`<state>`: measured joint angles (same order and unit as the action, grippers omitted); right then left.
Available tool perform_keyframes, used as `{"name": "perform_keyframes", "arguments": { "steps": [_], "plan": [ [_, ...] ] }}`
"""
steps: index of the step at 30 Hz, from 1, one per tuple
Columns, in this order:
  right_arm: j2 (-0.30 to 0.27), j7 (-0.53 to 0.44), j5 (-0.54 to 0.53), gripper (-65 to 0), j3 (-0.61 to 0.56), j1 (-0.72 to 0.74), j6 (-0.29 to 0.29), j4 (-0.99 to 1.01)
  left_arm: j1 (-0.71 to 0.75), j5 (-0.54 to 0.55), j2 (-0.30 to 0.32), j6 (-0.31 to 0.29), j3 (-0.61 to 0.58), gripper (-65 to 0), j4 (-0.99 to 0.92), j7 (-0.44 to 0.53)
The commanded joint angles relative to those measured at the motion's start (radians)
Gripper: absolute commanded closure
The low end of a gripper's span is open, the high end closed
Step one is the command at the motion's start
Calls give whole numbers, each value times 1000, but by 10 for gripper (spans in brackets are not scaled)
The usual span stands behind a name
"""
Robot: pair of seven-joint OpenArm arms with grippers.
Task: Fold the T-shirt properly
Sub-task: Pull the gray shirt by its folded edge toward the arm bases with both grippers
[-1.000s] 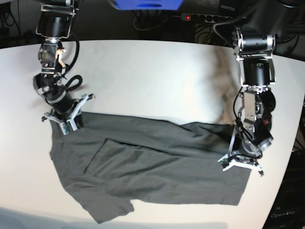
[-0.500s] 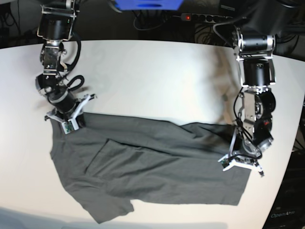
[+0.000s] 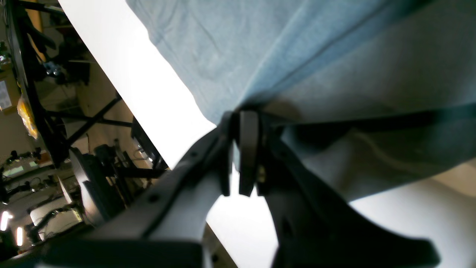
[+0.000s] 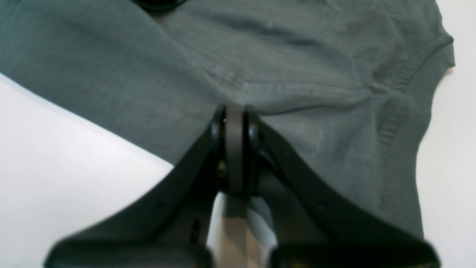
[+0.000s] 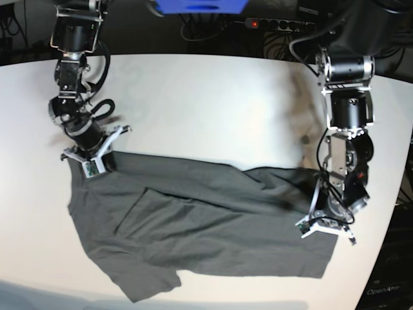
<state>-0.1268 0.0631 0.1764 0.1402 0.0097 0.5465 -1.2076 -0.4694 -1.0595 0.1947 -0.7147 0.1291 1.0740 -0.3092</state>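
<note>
The dark grey T-shirt (image 5: 206,226) lies spread and wrinkled across the white table (image 5: 206,103), one sleeve at the lower left. My right gripper (image 5: 90,169), on the base view's left, is shut on the shirt's upper left corner; in the right wrist view its fingers (image 4: 235,123) pinch a fold of the shirt (image 4: 297,74) near a ribbed hem. My left gripper (image 5: 324,226), on the base view's right, is shut on the shirt's right edge; in the left wrist view its closed fingers (image 3: 247,130) clamp the cloth (image 3: 260,52), which is lifted off the table there.
The table's right edge runs close to my left gripper, with dark floor, cables and racks (image 3: 55,130) beyond it. A power strip with a red light (image 5: 277,24) and a blue object (image 5: 197,6) sit behind the table's far edge.
Both grippers stay shut on the shirt. The right gripper has shifted slightly down and sideways; the left gripper has also moved slightly down and sideways.
</note>
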Motion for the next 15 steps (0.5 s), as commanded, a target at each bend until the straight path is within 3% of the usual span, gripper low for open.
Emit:
{"name": "perform_keyframes", "arguments": {
  "steps": [1, 15],
  "plan": [
    [-7, 8, 4, -4, -1, 3, -1, -5, -47, -5, 5, 17, -15, -26, 19, 3],
    [-4, 8, 4, -4, -1, -10, -1, -5, -113, -43, 19, 17, -118, -26, -2, 2]
  ]
}}
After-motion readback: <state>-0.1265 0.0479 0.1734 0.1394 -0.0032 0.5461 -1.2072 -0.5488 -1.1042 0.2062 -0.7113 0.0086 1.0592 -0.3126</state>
